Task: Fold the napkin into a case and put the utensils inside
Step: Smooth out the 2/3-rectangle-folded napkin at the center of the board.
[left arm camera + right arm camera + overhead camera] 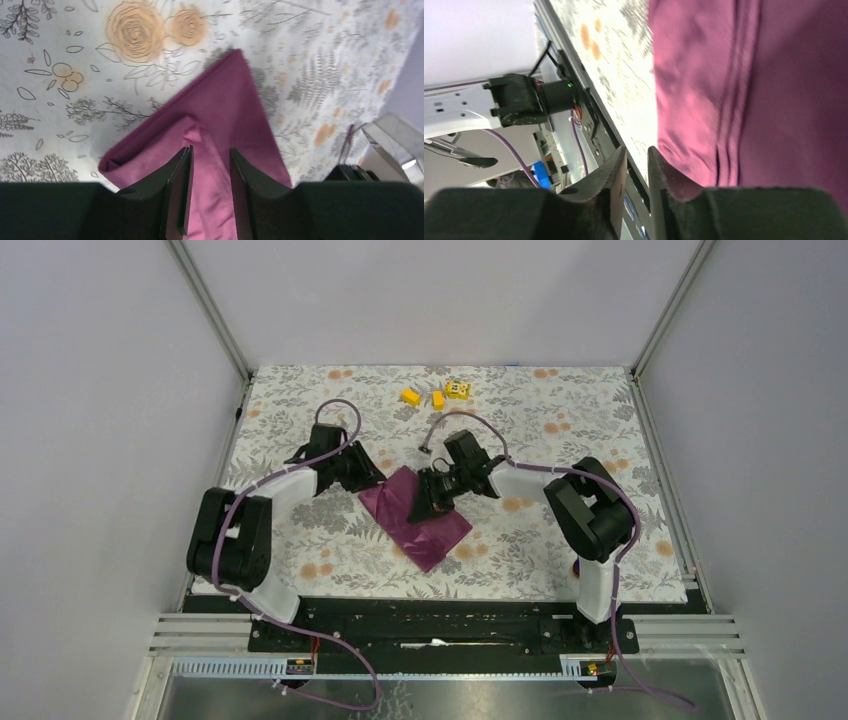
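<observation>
The plum-purple napkin [420, 525] lies folded into a slanted oblong on the floral tablecloth, with layered edges showing in the right wrist view [764, 90]. My left gripper [372, 480] hovers at its upper left end. In the left wrist view the gripper [211, 150] is open, and the lighter inner fold of the napkin [225, 100] shows in the gap. My right gripper [428, 502] is over the napkin's upper middle. The right wrist view shows it [636, 149] open by a narrow gap with nothing in it, the cloth just to its right. No utensils are in view.
Three small yellow blocks [437, 395] lie at the far side of the floral tablecloth [560, 410]. A purple cable [470, 418] loops over the right arm. Metal frame rails [660, 470] border the table on both sides, and a black base bar [430, 625] runs along the near edge.
</observation>
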`<state>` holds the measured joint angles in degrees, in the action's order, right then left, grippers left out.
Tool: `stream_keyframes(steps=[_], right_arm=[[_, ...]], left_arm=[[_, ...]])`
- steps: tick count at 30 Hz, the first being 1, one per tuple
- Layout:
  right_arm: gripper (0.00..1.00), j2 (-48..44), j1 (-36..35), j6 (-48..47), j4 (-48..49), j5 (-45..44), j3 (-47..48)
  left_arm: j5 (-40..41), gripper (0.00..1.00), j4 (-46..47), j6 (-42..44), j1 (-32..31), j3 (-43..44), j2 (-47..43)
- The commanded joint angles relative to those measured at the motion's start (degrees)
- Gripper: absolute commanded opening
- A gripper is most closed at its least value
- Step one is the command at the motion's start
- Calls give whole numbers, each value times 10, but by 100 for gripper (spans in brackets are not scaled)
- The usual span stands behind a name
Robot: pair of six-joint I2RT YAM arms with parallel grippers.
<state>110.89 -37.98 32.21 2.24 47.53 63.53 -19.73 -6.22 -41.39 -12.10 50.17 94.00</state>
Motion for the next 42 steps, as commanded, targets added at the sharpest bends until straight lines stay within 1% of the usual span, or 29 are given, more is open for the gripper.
stream_keyframes(steps=[1, 2, 3, 6, 7, 9, 11, 14, 16, 20, 24, 29, 33, 38, 42], right_arm=[[33, 26, -20, -5, -4, 3, 87], [36, 40, -25, 3, 4, 5, 102], [38, 54, -29, 14, 17, 8, 116], [40, 104, -37, 61, 74, 28, 154], [43, 119, -40, 82, 90, 35, 163], [47, 144, -47, 94, 107, 41, 187], [50, 168, -54, 91, 107, 47, 204], [55, 182, -60, 83, 119, 54, 206], [57, 191, -62, 75, 121, 59, 204], [57, 200, -64, 70, 130, 71, 185], [60, 188, -66, 67, 146, 84, 152], [61, 162, -68, 53, 146, 92, 101], [61, 118, -68, 40, 148, 95, 40], [63, 43, -68, 22, 156, 103, -73], [64, -16, -68, -20, 105, 87, -132]], left_arm=[[-6, 38, -16, -1, 3, 16, -71], [-10, 37, -12, -7, 3, 10, -76], [-15, 34, -4, -14, 3, -2, -78], [-27, 21, 26, -31, 5, -38, -65], [-34, 16, 38, -35, 8, -49, -57], [-43, 10, 60, -43, 15, -67, -42], [-45, 7, 81, -44, 23, -76, -25], [-43, 3, 89, -43, 33, -84, -4], [-37, 2, 97, -43, 34, -91, 3], [-21, 0, 96, -43, 35, -100, 14], [-5, 0, 88, -38, 39, -104, 23], [0, 0, 88, -39, 40, -103, 36], [6, 0, 84, -35, 41, -102, 40], [9, 0, 81, -31, 42, -97, 47], [12, 0, 74, -24, 42, -89, 50]])
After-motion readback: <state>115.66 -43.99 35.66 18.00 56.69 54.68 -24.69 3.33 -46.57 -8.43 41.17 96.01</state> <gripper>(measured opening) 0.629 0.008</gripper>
